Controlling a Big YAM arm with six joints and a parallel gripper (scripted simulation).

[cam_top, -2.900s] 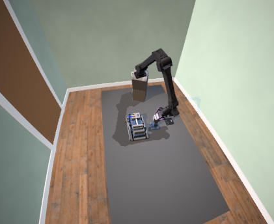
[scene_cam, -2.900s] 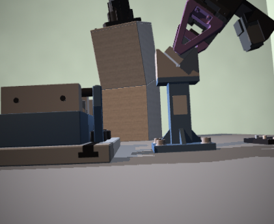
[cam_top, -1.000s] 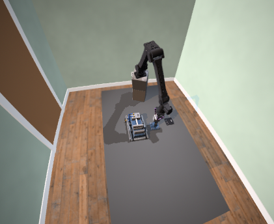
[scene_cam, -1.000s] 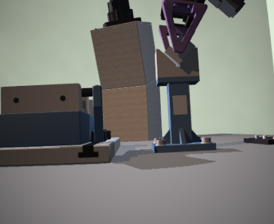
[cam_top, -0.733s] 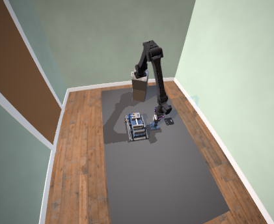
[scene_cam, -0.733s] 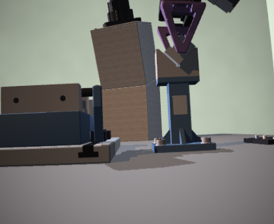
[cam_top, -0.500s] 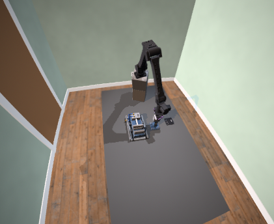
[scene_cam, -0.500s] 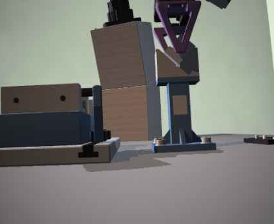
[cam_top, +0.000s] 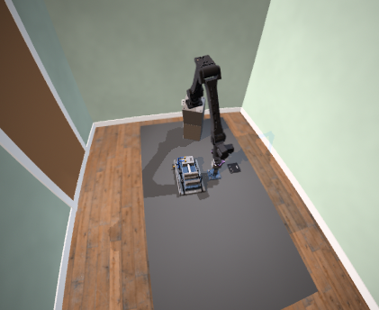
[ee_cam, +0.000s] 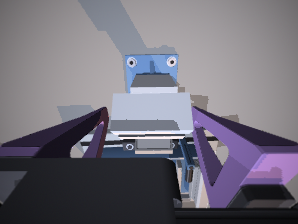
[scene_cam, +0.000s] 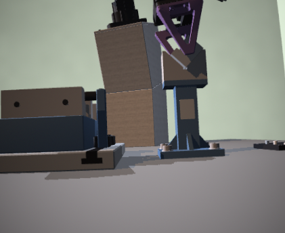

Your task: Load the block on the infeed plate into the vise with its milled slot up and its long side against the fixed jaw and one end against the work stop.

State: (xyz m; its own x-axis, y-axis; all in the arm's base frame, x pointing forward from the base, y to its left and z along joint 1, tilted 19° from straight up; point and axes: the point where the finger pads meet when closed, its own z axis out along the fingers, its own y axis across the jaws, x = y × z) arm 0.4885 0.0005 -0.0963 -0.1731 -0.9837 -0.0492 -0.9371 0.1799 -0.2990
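Note:
The part (ee_cam: 150, 105) (scene_cam: 181, 57) is a grey block lying tilted in the V-block (scene_cam: 170, 76) on its blue pedestal. In the wrist view its ends stick out past the V-block (ee_cam: 152, 81). My gripper (ee_cam: 149, 112) (scene_cam: 181, 51) (cam_top: 215, 166) is open, with its purple fingertips just outside the part's two ends. A narrow gap seems to show at each side; contact is not clear. Which face bears the slot cannot be told. The vise (cam_top: 190, 177) stands beside the V-block, and its jaw (scene_cam: 41, 103) shows at left in the exterior view.
The black infeed plate (cam_top: 233, 168) (scene_cam: 275, 146) lies on the other side of the V-block from the vise and bears no block. The V-block's bolted base (scene_cam: 191, 153) (ee_cam: 142, 57) stands on the mat. The arm's pedestal (cam_top: 193, 122) (scene_cam: 129, 115) rises behind.

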